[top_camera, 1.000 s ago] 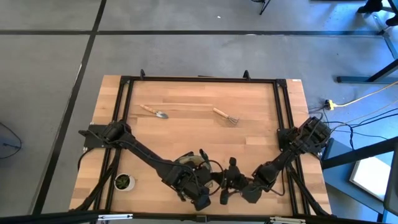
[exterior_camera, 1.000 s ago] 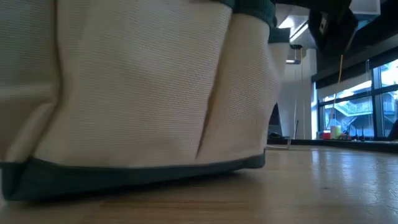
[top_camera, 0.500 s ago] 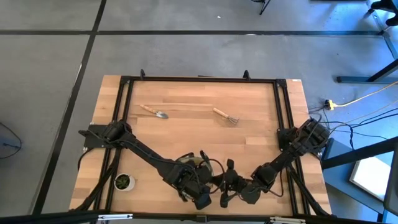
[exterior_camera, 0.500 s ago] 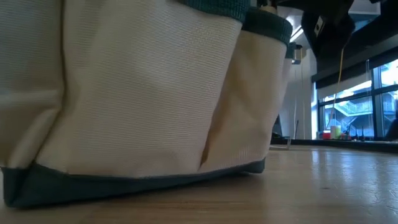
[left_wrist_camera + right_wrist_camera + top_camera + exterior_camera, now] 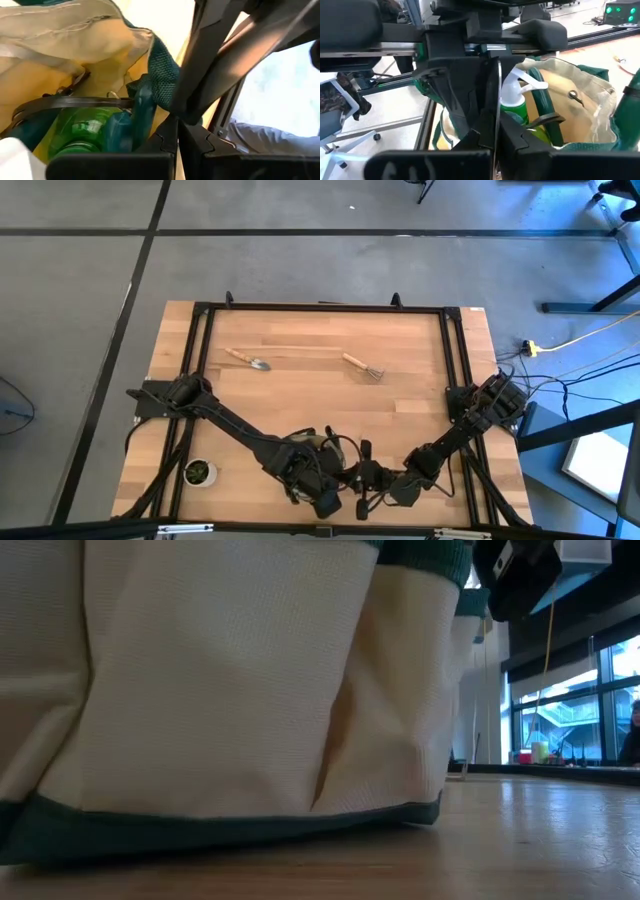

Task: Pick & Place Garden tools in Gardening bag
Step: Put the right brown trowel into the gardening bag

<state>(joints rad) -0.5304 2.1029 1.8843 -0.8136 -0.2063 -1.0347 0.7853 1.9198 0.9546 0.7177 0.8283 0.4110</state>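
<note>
The gardening bag [image 5: 312, 444] stands near the table's near edge, khaki with dark green trim, and fills the low view [image 5: 200, 690]. The green spray bottle [image 5: 512, 107] and a dark-handled tool [image 5: 75, 102] sit inside it. My left gripper [image 5: 328, 485] is over the bag, shut at its rim. My right gripper [image 5: 362, 478] is just to the bag's right, its fingers [image 5: 496, 127] shut. A wooden-handled trowel [image 5: 248, 359] and a small fork [image 5: 362, 366] lie flat on the far half of the table. My left gripper is shut on the bag's dark green rim trim [image 5: 161, 82], at the top edge of one wall, coming from above. The bag stands with its bottom on the table. My right gripper: I cannot tell whether it touches the bag.
A small potted plant [image 5: 199, 471] stands at the near left corner. A black frame [image 5: 320, 308] runs around the tabletop. The wood between the two far tools and the bag is bare. A dark arm part [image 5: 515, 575] hangs above the bag's right side.
My right gripper has gone a little toward the table's near edge. The bag has rocked: half a second ago its bottom edge was tilted up on one side, and now it lies nearly level on the table, its wall shifted slightly.
</note>
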